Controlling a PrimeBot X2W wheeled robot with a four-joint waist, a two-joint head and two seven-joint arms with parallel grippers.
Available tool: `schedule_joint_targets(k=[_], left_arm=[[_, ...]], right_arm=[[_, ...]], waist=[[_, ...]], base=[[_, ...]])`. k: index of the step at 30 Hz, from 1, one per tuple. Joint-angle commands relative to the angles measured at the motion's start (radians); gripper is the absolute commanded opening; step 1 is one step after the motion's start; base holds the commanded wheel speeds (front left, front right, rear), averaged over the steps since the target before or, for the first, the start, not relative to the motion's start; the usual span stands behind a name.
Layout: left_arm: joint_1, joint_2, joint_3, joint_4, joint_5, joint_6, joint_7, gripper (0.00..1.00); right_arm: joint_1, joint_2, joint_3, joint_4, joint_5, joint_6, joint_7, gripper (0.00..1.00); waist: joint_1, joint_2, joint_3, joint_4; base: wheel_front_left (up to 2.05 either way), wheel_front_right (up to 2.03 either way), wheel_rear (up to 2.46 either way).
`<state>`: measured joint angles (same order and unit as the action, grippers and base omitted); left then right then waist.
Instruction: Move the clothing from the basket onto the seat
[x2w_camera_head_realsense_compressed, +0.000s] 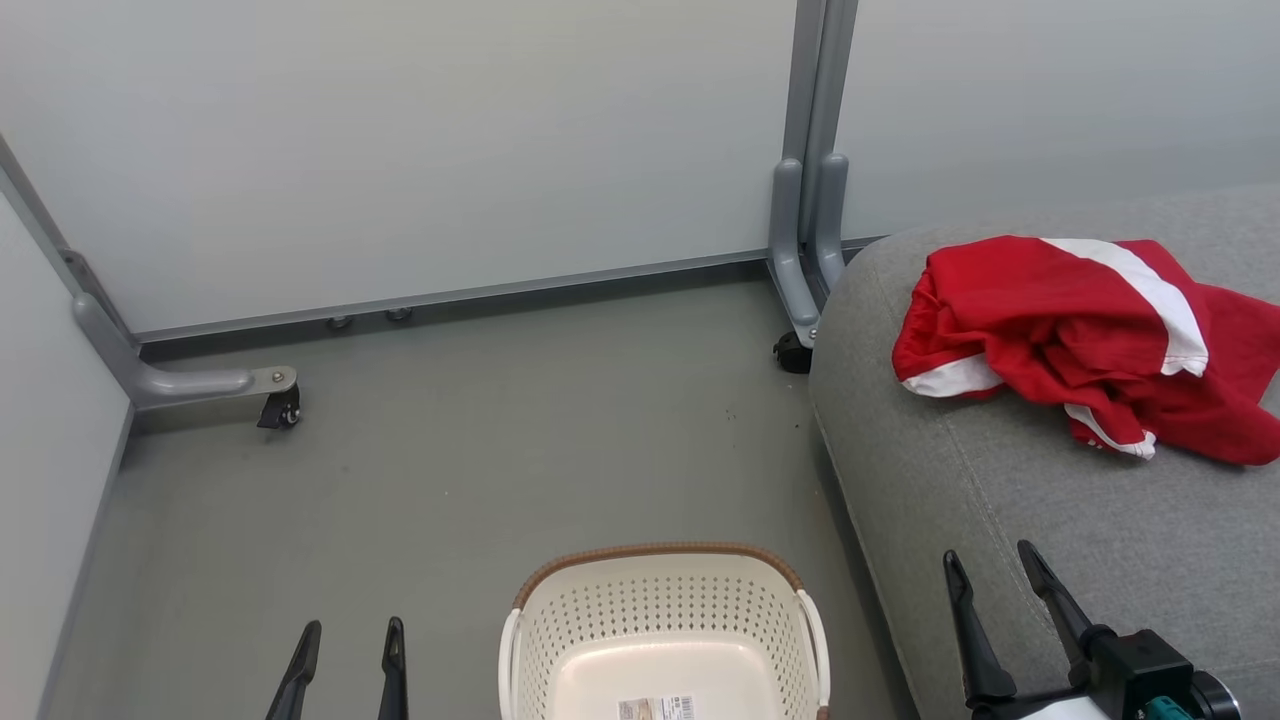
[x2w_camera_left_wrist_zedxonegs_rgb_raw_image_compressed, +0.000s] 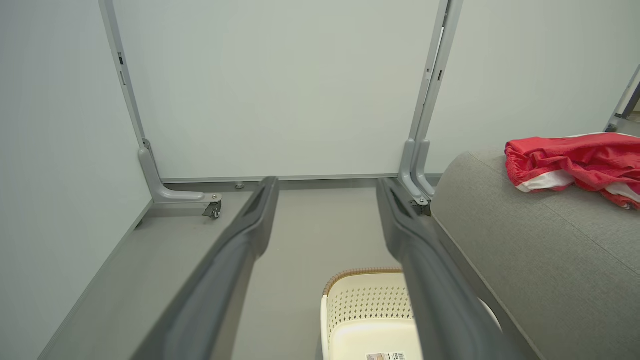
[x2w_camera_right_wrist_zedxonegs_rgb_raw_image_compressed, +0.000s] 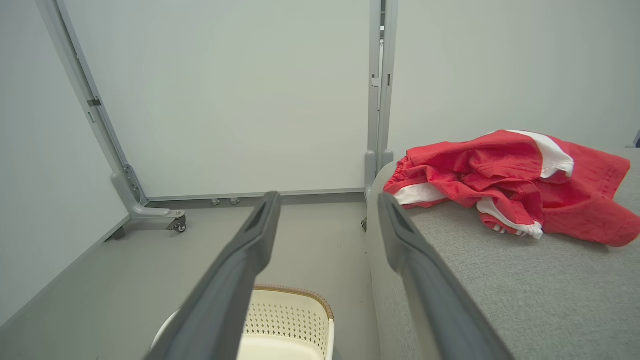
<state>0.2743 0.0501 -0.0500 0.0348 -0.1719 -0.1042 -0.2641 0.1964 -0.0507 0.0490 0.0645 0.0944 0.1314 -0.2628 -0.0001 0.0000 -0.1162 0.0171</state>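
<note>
Red clothing (x2w_camera_head_realsense_compressed: 1080, 340) with broad white stripes lies in a crumpled heap on the grey fabric seat (x2w_camera_head_realsense_compressed: 1050, 540), towards its far rounded corner; I cannot tell from the folds how many pieces are in the heap. From my head camera the cream perforated basket (x2w_camera_head_realsense_compressed: 660, 610) with its brown woven-look rim stands on the grey floor (x2w_camera_head_realsense_compressed: 450, 480) just beside the seat's side, and I can see its bare bottom with a label sticker (x2w_camera_head_realsense_compressed: 657, 708) on it. My left pincer (x2w_camera_head_realsense_compressed: 353, 625) hangs over the floor to the left of the basket, apart from it, fingers spread wide with nothing between them. My right pincer (x2w_camera_head_realsense_compressed: 988, 552) sits above the seat's near part, well apart from the clothing, likewise spread wide and holding nothing. Pale partition panels (x2w_camera_head_realsense_compressed: 400, 150) on grey caster feet (x2w_camera_head_realsense_compressed: 280, 408) close off the floor behind.
</note>
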Motion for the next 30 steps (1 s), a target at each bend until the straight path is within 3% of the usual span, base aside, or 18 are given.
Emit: schedule_joint_targets(k=[1, 10, 11, 15, 30], left_arm=[[0.011, 0.001, -0.002, 0.002, 0.007, -0.003, 0.000, 1.00], [0.008, 0.001, -0.006, 0.001, 0.040, 0.011, 0.000, 1.00], [0.001, 0.000, -0.011, 0.008, 0.027, 0.007, 0.000, 0.00], [0.002, -0.002, -0.016, 0.046, 0.027, 0.007, 0.000, 0.00], [-0.073, 0.010, 0.005, 0.077, -0.270, 0.001, 0.062, 0.00]], right_arm=[[0.009, 0.000, 0.000, 0.002, 0.004, -0.001, -0.003, 1.00], [0.025, 0.000, -0.010, 0.000, 0.023, -0.001, -0.003, 1.00], [0.014, 0.001, -0.008, 0.006, 0.018, 0.000, 0.000, 0.00], [0.027, 0.006, -0.005, 0.043, 0.018, 0.000, 0.002, 0.00], [-0.038, -0.010, -0.016, 0.066, 0.326, 0.000, 0.059, 0.00]], waist=[[0.0001, 0.0000, -0.003, 0.001], [0.0001, 0.0000, -0.009, 0.014], [0.0001, 0.0000, -0.009, 0.013], [0.0001, 0.0000, -0.009, 0.014], [0.0001, 0.0000, 0.006, 0.010]], base=[[0.00, 0.00, 0.00], [0.00, 0.00, 0.00], [0.00, 0.00, 0.00], [0.00, 0.00, 0.00], [0.00, 0.00, 0.00]])
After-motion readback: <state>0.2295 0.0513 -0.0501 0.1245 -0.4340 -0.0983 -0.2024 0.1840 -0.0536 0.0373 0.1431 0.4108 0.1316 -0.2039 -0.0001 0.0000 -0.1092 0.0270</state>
